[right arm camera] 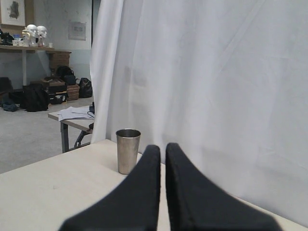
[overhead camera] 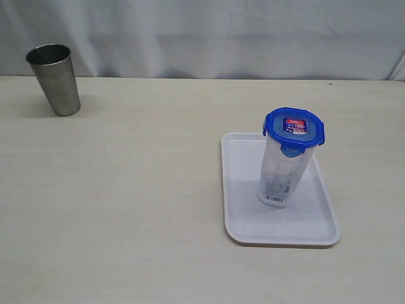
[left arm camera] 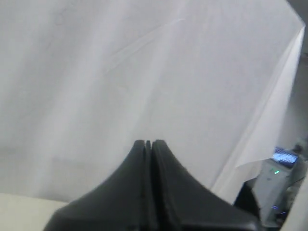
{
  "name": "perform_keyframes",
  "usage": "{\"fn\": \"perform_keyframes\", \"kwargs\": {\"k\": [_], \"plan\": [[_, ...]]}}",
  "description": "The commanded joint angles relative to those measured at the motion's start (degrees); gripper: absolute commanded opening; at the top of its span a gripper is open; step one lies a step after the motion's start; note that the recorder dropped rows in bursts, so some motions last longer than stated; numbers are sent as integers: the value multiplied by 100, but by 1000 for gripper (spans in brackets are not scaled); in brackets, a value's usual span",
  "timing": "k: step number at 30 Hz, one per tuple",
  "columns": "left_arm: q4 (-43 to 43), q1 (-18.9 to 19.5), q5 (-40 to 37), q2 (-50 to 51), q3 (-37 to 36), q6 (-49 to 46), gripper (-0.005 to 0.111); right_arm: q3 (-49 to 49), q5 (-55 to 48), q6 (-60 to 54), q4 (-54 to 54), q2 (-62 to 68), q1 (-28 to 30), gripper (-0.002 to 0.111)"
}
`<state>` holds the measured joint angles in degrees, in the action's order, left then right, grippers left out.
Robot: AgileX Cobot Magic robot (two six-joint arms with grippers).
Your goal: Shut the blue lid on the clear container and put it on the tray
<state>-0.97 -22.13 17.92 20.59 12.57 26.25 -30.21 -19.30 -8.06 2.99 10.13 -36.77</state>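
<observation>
Fingers pressed flat together on both sides, with nothing between them: my left gripper [left arm camera: 148,143] points up at the white curtain [left arm camera: 120,72], and my right gripper [right arm camera: 162,147] looks level across the table [right arm camera: 43,192]. The grey steel cup [right arm camera: 128,149] stands well ahead of my right fingertips, just to one side of their line.

Neither pair of fingers is near the work. The clear container [overhead camera: 280,180] is not ahead of either one, and in the exterior view neither of my arms shows over the table at all. The container stands upright on the tray [overhead camera: 243,218], inside the rim and well apart from anything I could touch from where I am. The blue lid [overhead camera: 293,126] sits squarely on its mouth, and the flap facing the camera looks folded down. I cannot tell whether the others are.

I judge both steps done: lid on, container on the tray. The next move calls for very little, only holding my fingers clear. If a flap proves loose, I would need to come down on the lid from above and press gently, so the tall container does not tip.
</observation>
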Motion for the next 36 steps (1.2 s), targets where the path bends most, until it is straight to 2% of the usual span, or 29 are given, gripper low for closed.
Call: {"fn": "perform_keyframes", "kwargs": {"k": [1,6,12,16,34,36], "plan": [[454,293,-496,-650,-382,-1553,0,25,-29,-9,-49,-24,1,4],[454,894,-1234,-1373,-537,-2232,0,25,-29,-9,-49,-24,1,4],[477,1490,-1922,-1824,-549,-2328,0,25,-29,-9,-49,-24,1,4],[465,1743,-2211,-1824,-549,-2328,0,25,-29,-9,-49,-24,1,4],[307,1806,-2275,-1824,-1257,-2340,0,25,-29,-9,-49,-24,1,4],[296,1806,-2515,-1824,-1257,-2340,0,25,-29,-9,-49,-24,1,4]]}}
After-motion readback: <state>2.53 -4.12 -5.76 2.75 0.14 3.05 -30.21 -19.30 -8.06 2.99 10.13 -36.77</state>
